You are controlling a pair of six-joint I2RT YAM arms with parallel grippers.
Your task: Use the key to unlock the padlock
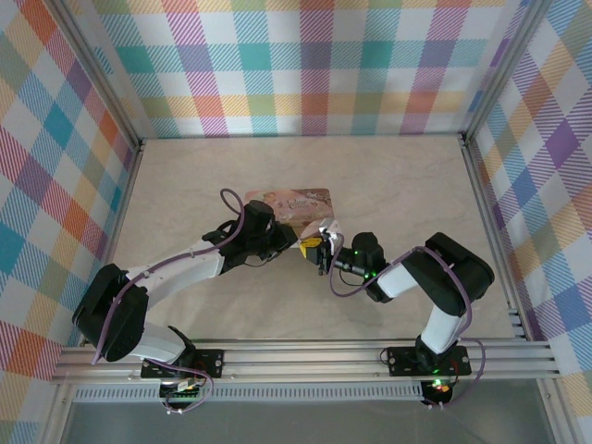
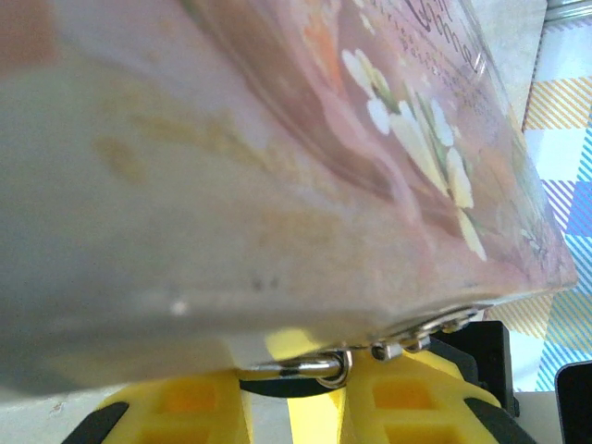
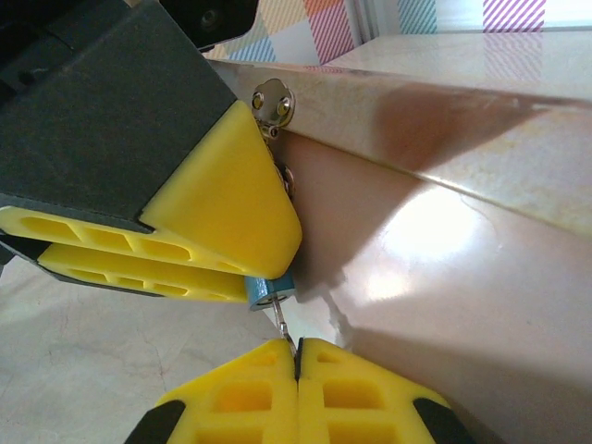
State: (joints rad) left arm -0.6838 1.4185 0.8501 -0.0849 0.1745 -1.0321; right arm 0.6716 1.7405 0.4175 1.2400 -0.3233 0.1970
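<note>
Key [image 3: 285,326] and padlock [image 3: 271,290] are lined up end to end, and the turn depends on that line. In the right wrist view the small blue body sits just beside the right gripper [image 3: 297,365], at about 11 o'clock from its fingertips. The thin metal shaft runs along that 5-to-11 line and meets the underside of the body. How deep it sits in the keyway I cannot tell.

The right gripper's yellow fingers are pressed together on the key's near end. The left gripper [image 3: 242,276] comes in from 10 o'clock and has the blue body clamped between its two yellow slabs. In the left wrist view the silvery shackle [image 2: 310,367] loops through the fitting on the pink tin box [image 1: 289,199], just below the hasp [image 3: 274,100].

From above, the lock hangs at the tin's near edge, about 5 o'clock on the lid. The left arm reaches in from 8 o'clock and the right arm, folded at the elbow, from 4 o'clock. Both hands are right at the lock, but the right one has the key, so my guess is that a roll of that wrist about the shaft's axis comes next.
</note>
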